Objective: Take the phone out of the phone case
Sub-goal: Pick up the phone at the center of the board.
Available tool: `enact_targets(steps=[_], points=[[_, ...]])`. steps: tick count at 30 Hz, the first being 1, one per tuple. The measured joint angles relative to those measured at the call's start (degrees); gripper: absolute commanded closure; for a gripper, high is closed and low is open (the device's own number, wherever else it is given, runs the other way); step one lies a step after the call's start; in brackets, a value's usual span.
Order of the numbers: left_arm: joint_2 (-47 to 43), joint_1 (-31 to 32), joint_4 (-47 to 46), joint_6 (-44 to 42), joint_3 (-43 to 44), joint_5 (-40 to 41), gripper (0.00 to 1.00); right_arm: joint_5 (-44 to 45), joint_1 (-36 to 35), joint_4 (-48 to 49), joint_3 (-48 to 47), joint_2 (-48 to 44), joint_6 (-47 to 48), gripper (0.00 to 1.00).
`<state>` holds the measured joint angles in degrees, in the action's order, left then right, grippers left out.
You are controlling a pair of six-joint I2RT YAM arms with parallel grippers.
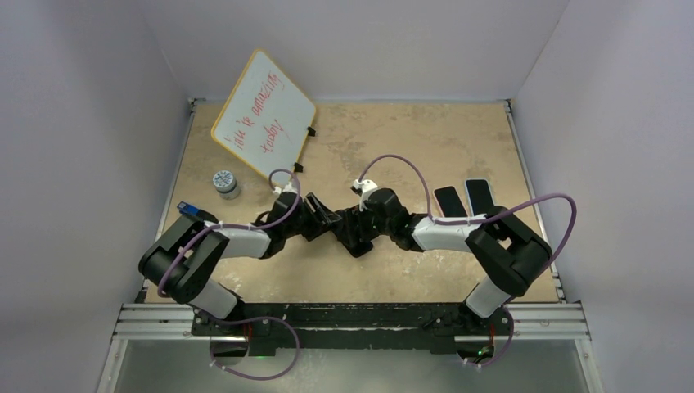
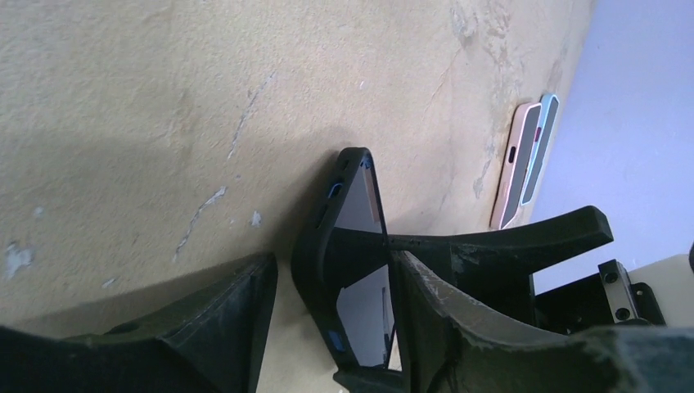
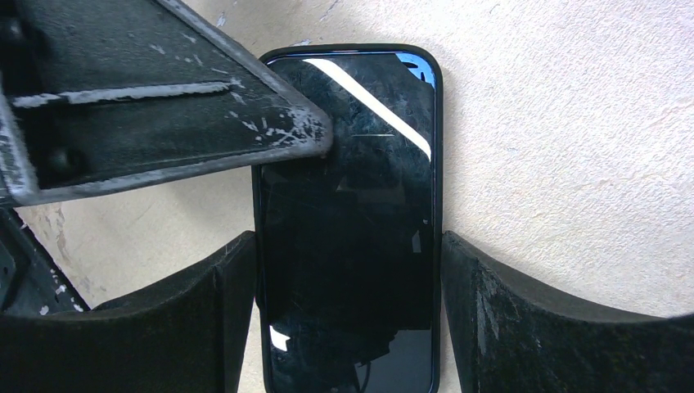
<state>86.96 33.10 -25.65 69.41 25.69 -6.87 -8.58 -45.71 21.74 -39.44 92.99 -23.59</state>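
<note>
At table [image 1: 425, 139] centre, cased phone [image 3: 348, 237], whiteboard [image 1: 263, 115], jar [image 1: 226, 183], two cases [image 1: 479, 195] beyond

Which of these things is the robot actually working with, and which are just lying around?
In use: phone, black phone case around it, left gripper, right gripper.
Lying about: whiteboard, small jar, pink-edged case, blue-edged case.

Table [image 1: 425, 139]: tan; you see both arms reaching to its middle.
Left gripper [image 1: 326, 221]: meets right gripper [image 1: 358, 232] mid-table.
Phone case [image 1: 358, 247]: dark, between them.
Whiteboard [image 1: 263, 115]: far left corner, tilted.
Small jar [image 1: 226, 183]: near left edge.
Two dark phones [image 1: 448, 201]: near right edge, side by side.
</note>
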Motion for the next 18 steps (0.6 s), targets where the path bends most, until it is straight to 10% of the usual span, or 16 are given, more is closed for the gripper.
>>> enact_targets(steps=[6,12,18], points=[[3.48,1.29,-4.98,0.46,0.26,0.20,0.58,0.00,0.00,1.09,0.66,-0.17,-0.13,1.00],[5.64,2.14,-8.52,0.52,0.24,0.57,0.91,-0.02,0.13,2.71,1.79,-0.61,-1.57,1.00],[3.78,2.23,-14.51,-0.28,-1.07,-0.13,1.00,-0.07,0.92,3.80,3.41,-3.85,-3.37,0.60]])
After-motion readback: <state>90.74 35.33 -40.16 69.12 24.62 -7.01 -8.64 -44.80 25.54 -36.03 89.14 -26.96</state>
